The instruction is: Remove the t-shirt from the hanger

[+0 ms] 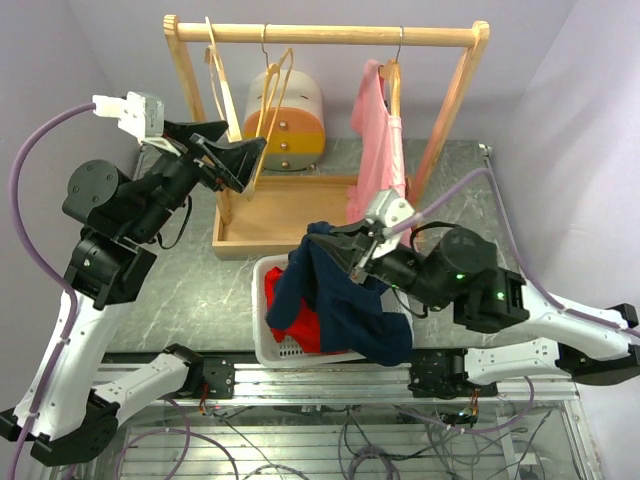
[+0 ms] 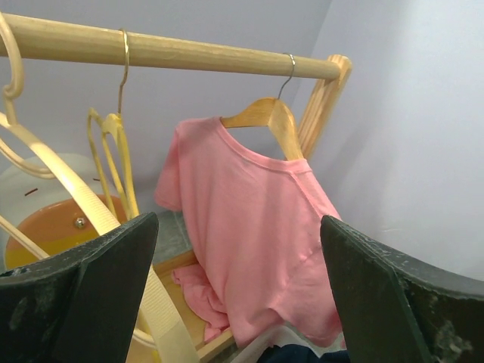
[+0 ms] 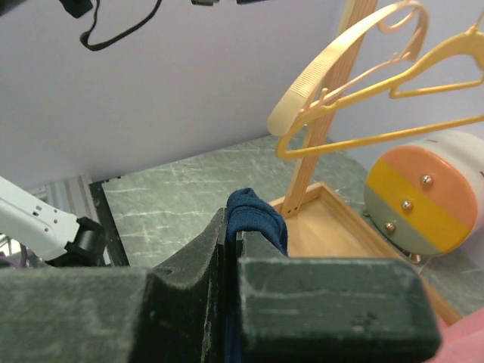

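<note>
A pink t-shirt (image 1: pixel 375 130) hangs on a wooden hanger (image 1: pixel 390 78) at the right of the wooden rack's rail (image 1: pixel 330 35); it fills the left wrist view (image 2: pixel 257 227) under its hanger (image 2: pixel 266 117). My left gripper (image 1: pixel 228 160) is open and empty, high up by the empty cream hangers (image 1: pixel 270 95), left of the pink shirt. My right gripper (image 1: pixel 330 242) is shut on a navy blue t-shirt (image 1: pixel 345 300), holding it above the white basket (image 1: pixel 266 345). The navy cloth shows pinched between my right fingers (image 3: pixel 253 215).
A red garment (image 1: pixel 300 325) lies in the basket. The rack stands in a wooden tray (image 1: pixel 270 220). A round orange, yellow and white container (image 1: pixel 290 115) stands behind it. Empty cream hangers (image 2: pixel 45 166) hang close to my left fingers.
</note>
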### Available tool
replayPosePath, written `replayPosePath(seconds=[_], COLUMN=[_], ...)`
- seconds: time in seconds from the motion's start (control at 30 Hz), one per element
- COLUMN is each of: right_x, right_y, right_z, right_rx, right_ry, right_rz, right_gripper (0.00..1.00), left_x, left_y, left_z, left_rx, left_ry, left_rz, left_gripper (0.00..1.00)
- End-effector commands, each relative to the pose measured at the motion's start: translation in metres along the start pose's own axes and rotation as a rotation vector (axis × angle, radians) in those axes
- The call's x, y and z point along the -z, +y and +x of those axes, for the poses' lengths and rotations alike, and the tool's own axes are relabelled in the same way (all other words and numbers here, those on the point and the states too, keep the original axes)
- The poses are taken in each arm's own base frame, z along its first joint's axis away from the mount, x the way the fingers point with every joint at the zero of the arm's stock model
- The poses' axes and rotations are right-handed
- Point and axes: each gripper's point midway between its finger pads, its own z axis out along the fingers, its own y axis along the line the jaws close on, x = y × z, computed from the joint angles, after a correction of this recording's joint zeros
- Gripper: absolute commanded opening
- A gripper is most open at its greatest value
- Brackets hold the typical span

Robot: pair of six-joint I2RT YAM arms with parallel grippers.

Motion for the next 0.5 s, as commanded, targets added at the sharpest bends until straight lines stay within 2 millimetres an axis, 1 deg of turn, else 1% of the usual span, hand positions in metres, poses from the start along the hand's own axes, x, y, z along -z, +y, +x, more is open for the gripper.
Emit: replayPosePath(seconds=[0.0, 0.07, 0.17, 0.3, 0.37, 0.43, 0.47], right_x=[-0.014, -0.024, -0.033, -0.037, -0.035, -0.024, -0.017], right_y=[0.004, 0.008, 0.007, 0.001, -0.009, -0.015, -0.018], right_z=[-0.021, -0.017, -0.010, 0.003, 0.013, 0.025, 0.035], right_rx=[-0.031, -0.020, -0.015, -0.036, -0.061, -0.100, -0.122], right_ry=[-0.086, -0.075, -0.065, -0.046, -0.030, -0.009, 0.006], right_rz=[0.002, -0.001, -0.004, -0.005, 0.011, 0.023, 0.036], right_gripper=[0.00, 0.00, 0.00, 0.00, 0.00, 0.00, 0.00], left_x=[0.007, 0.008, 0.005, 0.002, 0.000, -0.001, -0.002], left_y=[-0.012, -0.013, -0.014, -0.013, -0.012, -0.012, -0.012], left_z=[-0.008, -0.007, -0.003, 0.003, 0.006, 0.009, 0.011], left_rx=[0.015, 0.018, 0.022, 0.027, 0.029, 0.032, 0.032], left_ry=[-0.036, -0.036, -0.022, -0.003, 0.002, 0.008, 0.013], left_rz=[0.060, 0.063, 0.074, 0.079, 0.077, 0.082, 0.085], left_gripper=[0.98, 0.98, 0.99, 0.99, 0.98, 0.98, 0.99])
